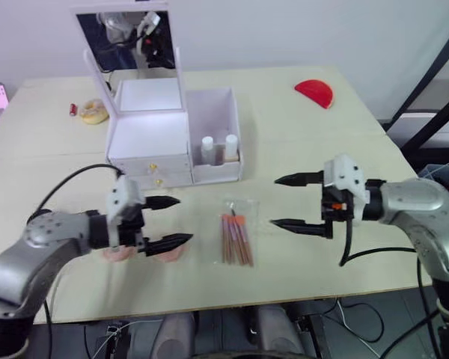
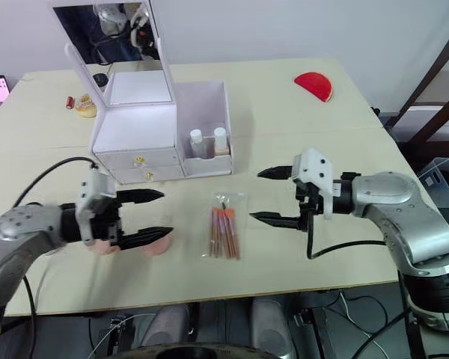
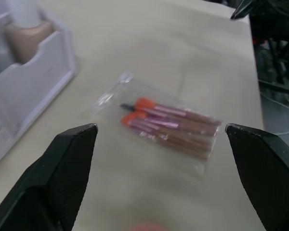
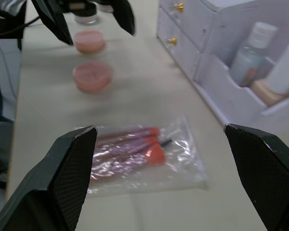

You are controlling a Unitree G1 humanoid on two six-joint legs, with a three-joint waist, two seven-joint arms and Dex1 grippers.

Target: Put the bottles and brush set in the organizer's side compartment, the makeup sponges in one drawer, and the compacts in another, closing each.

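1. The brush set point(image 1: 236, 239) lies flat in its clear sleeve on the worktop point(image 1: 299, 149), at about 6 o'clock from the organizer point(image 1: 168, 142) and between the two arms; nothing touches it.
2. The right gripper point(image 1: 293, 202) hovers at 3 o'clock of the sleeve, fingers spread wide and empty. The left gripper point(image 1: 168, 222) sits at 9 o'clock of it, also spread and empty, above the two pink makeup sponges.
3. Two bottles point(image 2: 206, 142) already stand upright in the side compartment point(image 1: 217, 131), at its near end.
4. Likely trouble: the thin, slick sleeve may slide away or crumple under a flat pinch, so the fingers close on film alone.
5. Dropped in carelessly, the set could knock the bottles over.
6. Both arms converging on the sleeve risk clashing fingers.
7. Both drawers point(image 2: 138, 166) look closed; the compacts remain outside.
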